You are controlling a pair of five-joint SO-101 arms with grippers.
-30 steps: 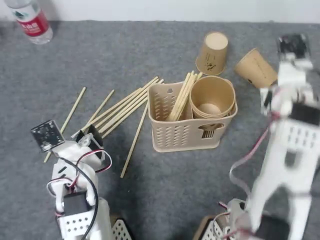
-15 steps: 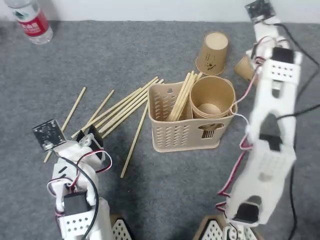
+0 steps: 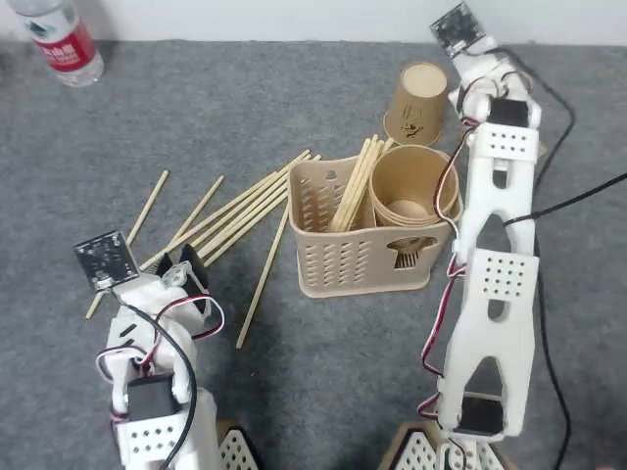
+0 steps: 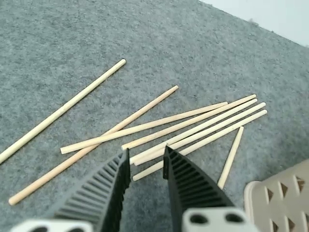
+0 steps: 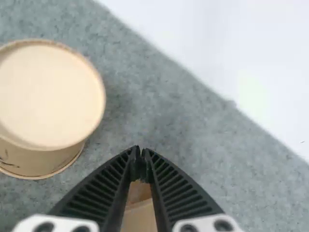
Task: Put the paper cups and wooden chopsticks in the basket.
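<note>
- A grey felt-covered desk (image 3: 245, 88) with a white wall (image 3: 294, 15) behind it, and both arms are out over the felt.
- The left gripper (image 4: 145, 158) sits low, jaws parted a little, nothing between them.
- Right at its tips is a fan of loose wooden chopsticks (image 4: 203, 130) lying flat, with two more sticks off to its left.
- Ahead and to its right stands the basket (image 3: 338, 264). A bundle of chopsticks (image 3: 355, 186) leans in the nearer side and nested paper cups (image 3: 413, 191) fill the farther side.
- The right gripper (image 5: 140, 158) has its tips pressed together. A lying paper cup (image 5: 136, 200) shows in the gap behind them; I can't tell if it's gripped.
- Just to its left stands an upside-down paper cup (image 5: 46, 104), and the basket is back toward the arm's base.
- A bottle (image 3: 64, 39) stands far ahead of the left gripper.
</note>
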